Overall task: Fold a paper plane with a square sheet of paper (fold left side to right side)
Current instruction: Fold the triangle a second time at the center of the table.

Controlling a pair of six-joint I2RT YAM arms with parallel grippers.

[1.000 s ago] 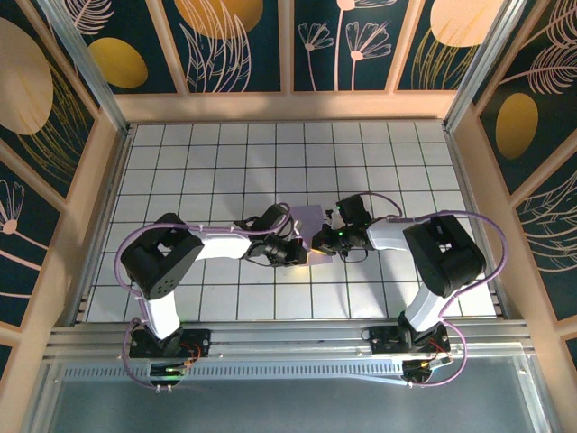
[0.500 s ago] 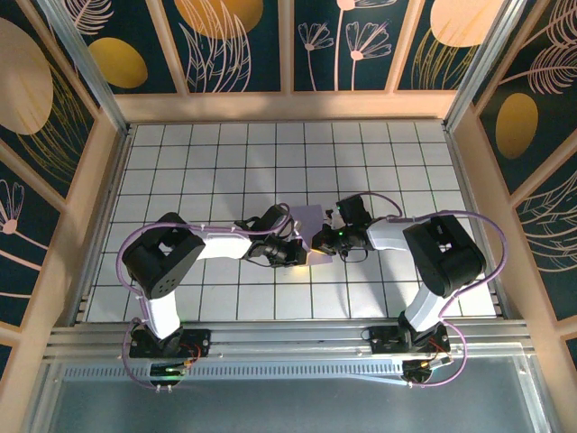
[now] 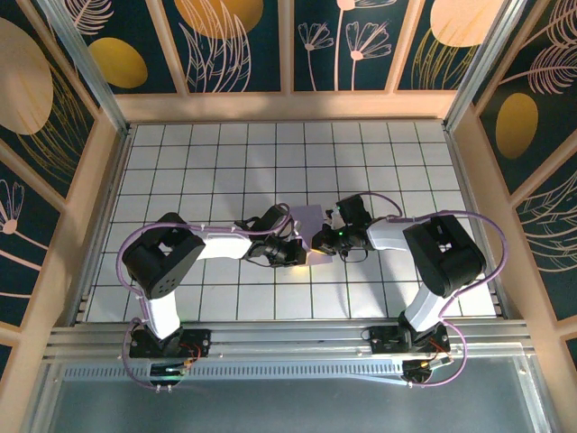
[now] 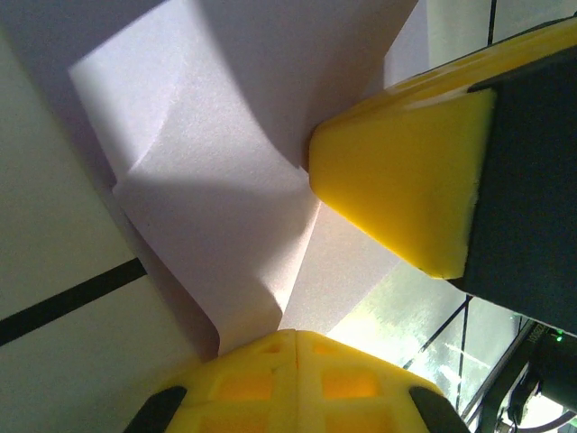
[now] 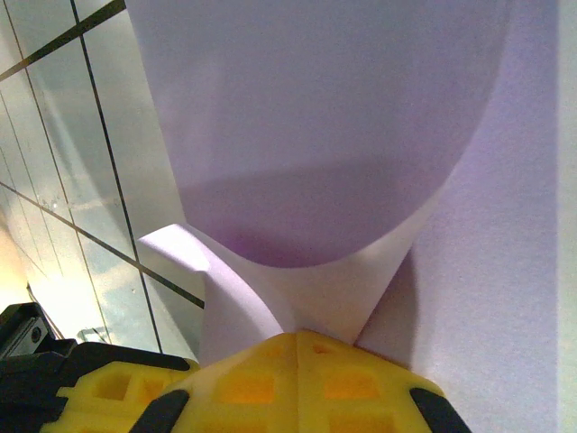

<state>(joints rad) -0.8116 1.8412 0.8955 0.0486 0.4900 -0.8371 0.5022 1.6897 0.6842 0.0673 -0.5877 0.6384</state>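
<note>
The square sheet of paper [image 3: 306,219] is pale lavender and lies on the white tiles mid-table, bent and partly lifted between the two arms. My left gripper [image 3: 294,252] sits at its near left edge. In the left wrist view this gripper [image 4: 296,334] is shut, and creased flaps of the sheet [image 4: 216,180] run into its tip. My right gripper [image 3: 322,241] sits close beside it at the near right. In the right wrist view it [image 5: 297,336] is shut, and a curved flap of the sheet [image 5: 315,135] rises from its tip. No paper plane shape shows.
Wooden side walls [image 3: 97,180] and a patterned back wall fence the tiled table [image 3: 180,162]. An aluminium rail [image 3: 288,338] runs along the near edge by the arm bases. The right gripper's yellow finger [image 4: 406,189] stands close to the left gripper over the paper.
</note>
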